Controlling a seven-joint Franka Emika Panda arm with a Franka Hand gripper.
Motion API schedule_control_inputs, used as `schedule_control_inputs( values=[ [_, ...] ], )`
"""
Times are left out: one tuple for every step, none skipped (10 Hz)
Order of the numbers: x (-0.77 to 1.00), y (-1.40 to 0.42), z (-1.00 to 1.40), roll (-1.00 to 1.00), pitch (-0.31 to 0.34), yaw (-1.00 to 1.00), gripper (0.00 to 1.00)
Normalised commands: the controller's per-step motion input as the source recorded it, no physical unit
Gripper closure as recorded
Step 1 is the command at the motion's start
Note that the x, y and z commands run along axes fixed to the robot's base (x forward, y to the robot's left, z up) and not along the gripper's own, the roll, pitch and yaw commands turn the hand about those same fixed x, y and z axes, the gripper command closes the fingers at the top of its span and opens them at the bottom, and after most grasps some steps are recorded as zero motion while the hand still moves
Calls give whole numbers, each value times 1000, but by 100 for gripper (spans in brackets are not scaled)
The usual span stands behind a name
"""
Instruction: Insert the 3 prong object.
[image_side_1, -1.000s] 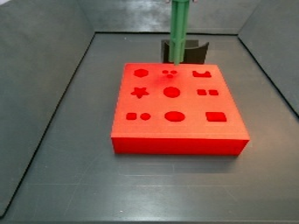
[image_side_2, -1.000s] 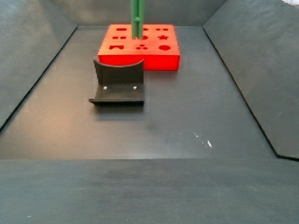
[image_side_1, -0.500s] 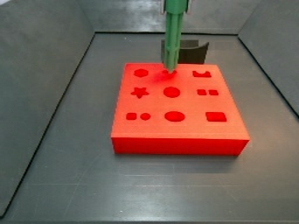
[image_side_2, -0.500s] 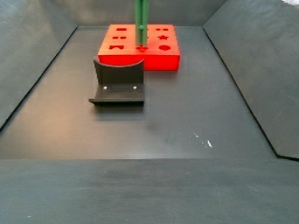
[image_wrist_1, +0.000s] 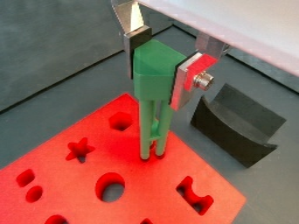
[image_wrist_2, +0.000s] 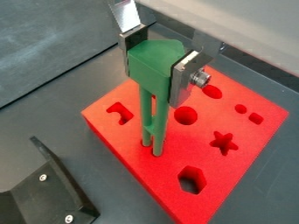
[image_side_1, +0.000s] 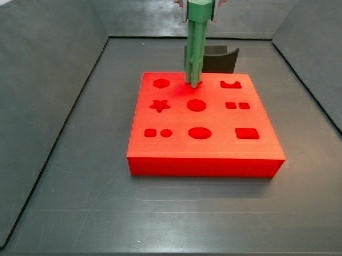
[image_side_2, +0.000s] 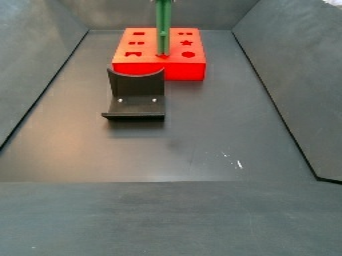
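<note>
Honestly, in both wrist views the gripper (image_wrist_1: 162, 63) clamps the 3 prong object (image_wrist_1: 153, 96) upright, prongs touching the red block (image_wrist_1: 70, 179). In both side views the bar (image_side_1: 195, 45) stands over the block's row near the fixture (image_side_2: 135, 96). I'd keep it vertical and press slowly.

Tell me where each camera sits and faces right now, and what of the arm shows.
Both wrist views: ride above the hand, looking down the 3 prong object onto the red block; silver fingers show.
Side view: fixture behind the block; fingertips show at the top edge.
Side view: fixture before the block; opposite end.
Shared: bar, block.
</note>
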Motion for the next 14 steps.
schedule_control_inputs(
  values=[
    [0,0,-183,84,0,0,100],
    [0,0,-223,76,0,-6,100],
    [0,60,-269,119,0,-100,100],
    [14,26,-226,101,0,-151,100],
    [140,0,-186,100,0,-151,100],
    [129,0,-191,129,0,-143,100],
    [129,0,-177,161,10,-166,100],
    [146,0,-149,140,10,-146,100],
    [251,29,-54,83,21,-89,100],
    [0,0,-91,79,0,-74,100],
    [0,0,-169,93,0,-94,100],
    [0,0,-294,37,0,-94,100],
    [0,-14,-700,-3,0,-209,100],
    [-126,-114,-797,-7,0,-246,100]
  ],
)
